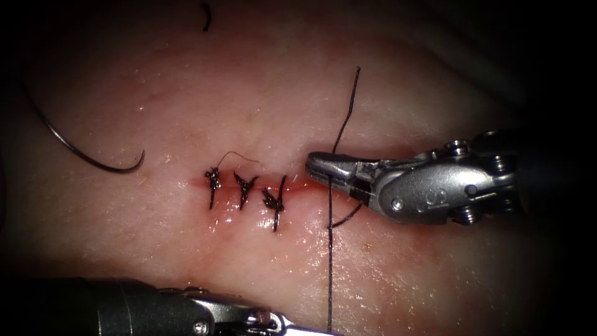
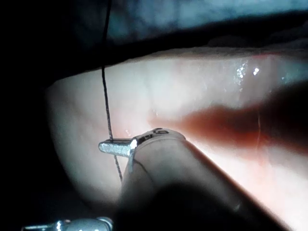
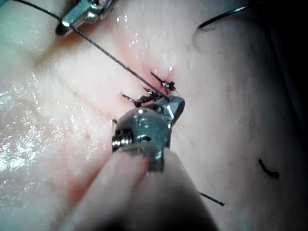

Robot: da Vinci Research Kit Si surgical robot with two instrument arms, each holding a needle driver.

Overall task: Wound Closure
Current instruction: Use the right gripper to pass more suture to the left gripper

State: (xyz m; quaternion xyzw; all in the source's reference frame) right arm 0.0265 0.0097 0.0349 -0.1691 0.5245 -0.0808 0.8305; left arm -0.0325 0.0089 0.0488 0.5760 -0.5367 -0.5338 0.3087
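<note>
- Sitting closed along the left stretch of the cut (image 1: 249,186): three knotted stitches (image 1: 244,188); right stretch showing pink and unstitched beneath the right tool.
- Pinching the thread (image 1: 330,249) with jaws pressed together over the cut: right tool (image 1: 318,164).
- Gripping the same thread at the lower edge of the endoscope view, apparently pressed shut: left tool (image 1: 292,325).
- Lying loose on the tissue (image 1: 404,274), well left of the cut, held by nothing: needle (image 1: 81,152).
- Resting further up: cut thread end (image 1: 206,17).
- Showing on the right tool's wrist: a stamped mark resembling "S".

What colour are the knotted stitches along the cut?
Black; the stitches show best in the endoscope view.
</note>
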